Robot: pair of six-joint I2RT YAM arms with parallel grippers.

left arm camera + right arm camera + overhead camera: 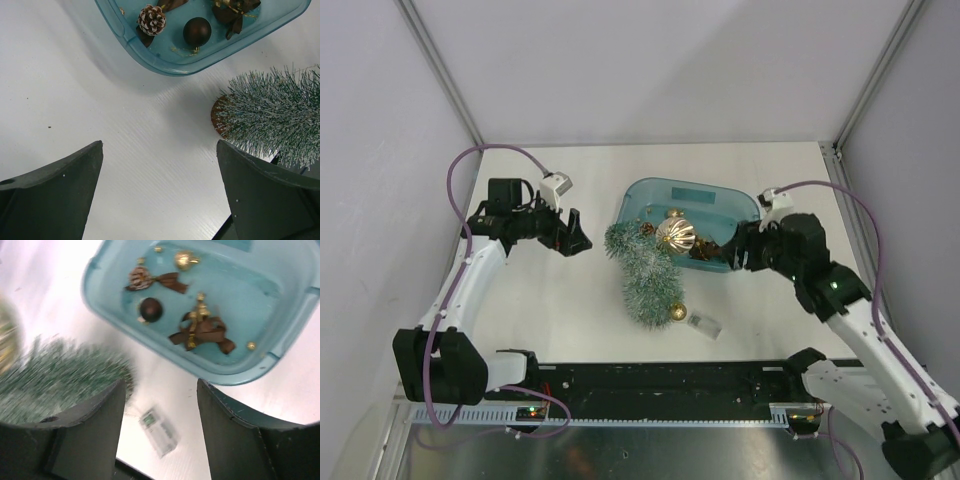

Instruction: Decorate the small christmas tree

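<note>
Has tree (645, 275) upright on worktop (560, 300) just beside tub (170, 69) — short reach to ornaments (196, 31). Holds left hand (160, 142) wide, empty, by its base; right hand (160, 385) parted, empty, near tub edge.

The left arm (470, 290) stretches forward from its base, wrist bent inward, and the left gripper (572, 235) points right with its jaws spread wide and empty. The right arm (860, 320) reaches forward and inward; the right gripper (732, 250) points left, jaws parted with nothing between them.
</note>
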